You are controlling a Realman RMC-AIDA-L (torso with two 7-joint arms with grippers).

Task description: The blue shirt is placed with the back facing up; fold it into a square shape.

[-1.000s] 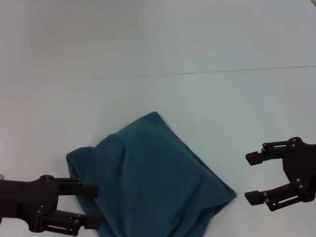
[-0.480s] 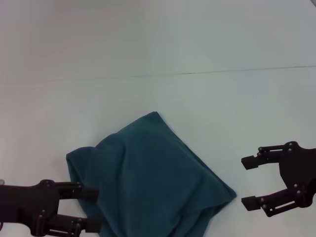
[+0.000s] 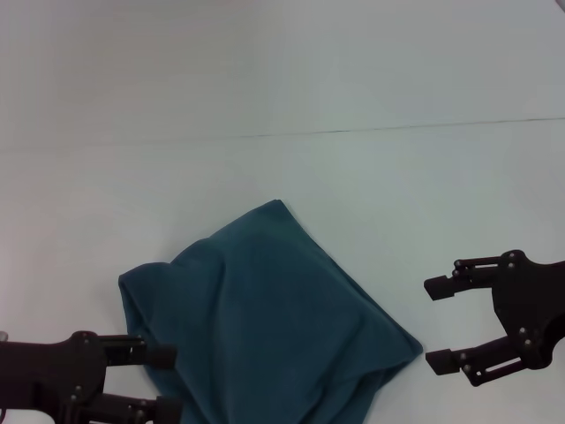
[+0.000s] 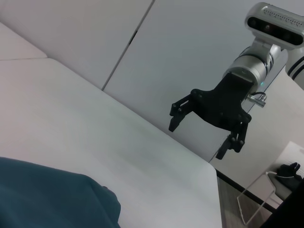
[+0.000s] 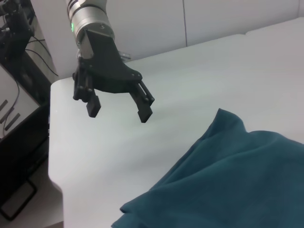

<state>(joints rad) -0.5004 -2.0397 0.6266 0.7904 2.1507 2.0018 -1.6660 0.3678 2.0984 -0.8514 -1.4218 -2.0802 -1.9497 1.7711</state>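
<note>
**Both hands free, shirt folded to a rough square**

Nearest, the left hand [image 3: 163, 384] is spread and holds nothing, its fingertips well above the near-left edge of the blue shirt [image 3: 274, 318]. The risk, as I judge it, is that a fingertip catches that loose edge on any move down and drags the top layer open. The shirt lies between the two hands on the white desk [image 3: 353, 177], a plump, roughly square bundle turned cornerwise, plain side up, edges uneven. The right hand [image 3: 439, 323], released and empty, hangs just beyond its right corner.
</note>
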